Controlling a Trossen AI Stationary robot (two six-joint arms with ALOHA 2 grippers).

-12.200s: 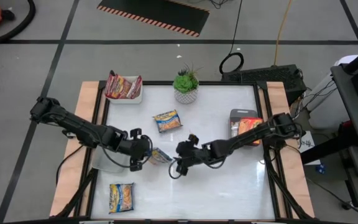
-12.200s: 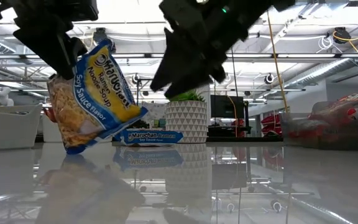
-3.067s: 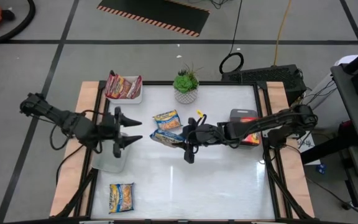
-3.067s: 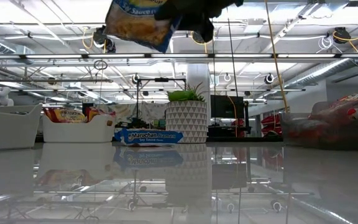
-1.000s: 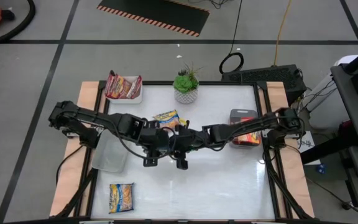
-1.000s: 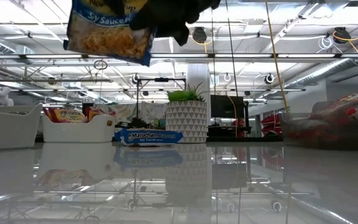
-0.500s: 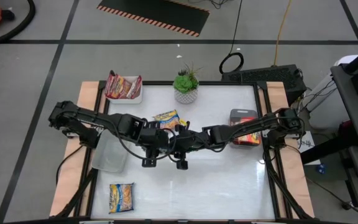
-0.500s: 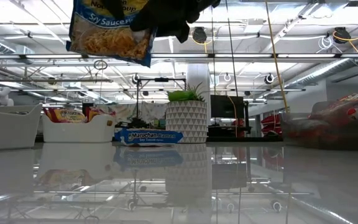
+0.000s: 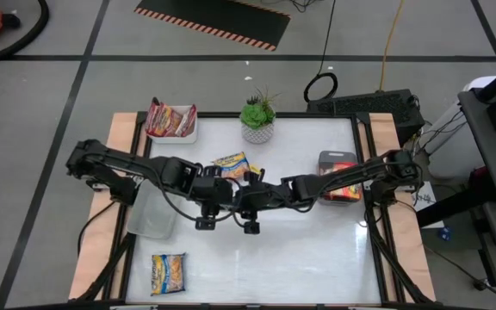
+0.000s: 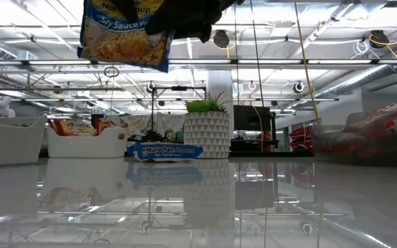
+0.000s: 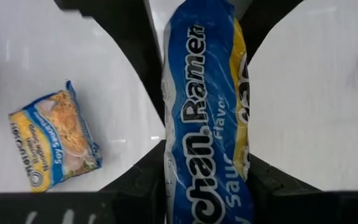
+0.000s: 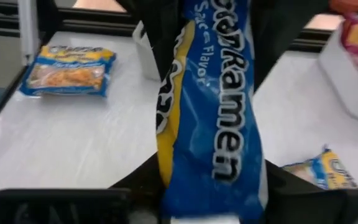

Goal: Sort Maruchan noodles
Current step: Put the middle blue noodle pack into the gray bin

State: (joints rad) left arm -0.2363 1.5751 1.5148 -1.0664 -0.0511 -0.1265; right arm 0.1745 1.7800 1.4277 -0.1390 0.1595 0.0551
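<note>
Above mid-table, both arms extended, left claw (image 11: 204, 180) and right claw (image 12: 210, 186) clamping blue packet (image 10: 124, 34)

Grey floor (image 9: 50, 95) with dark seams; ceiling lights (image 10: 364, 48) glare overhead.

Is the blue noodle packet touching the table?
Apart. The low view shows the blue packet hanging high in the air, with open room between it and the table.

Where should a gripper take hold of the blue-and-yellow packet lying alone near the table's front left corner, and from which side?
Probably from straight above, fingers closing across the middle of the lone packet. It lies flat on the table with bare surface around it and no raised edge. The left gripper and right gripper both clamp another packet.
</note>
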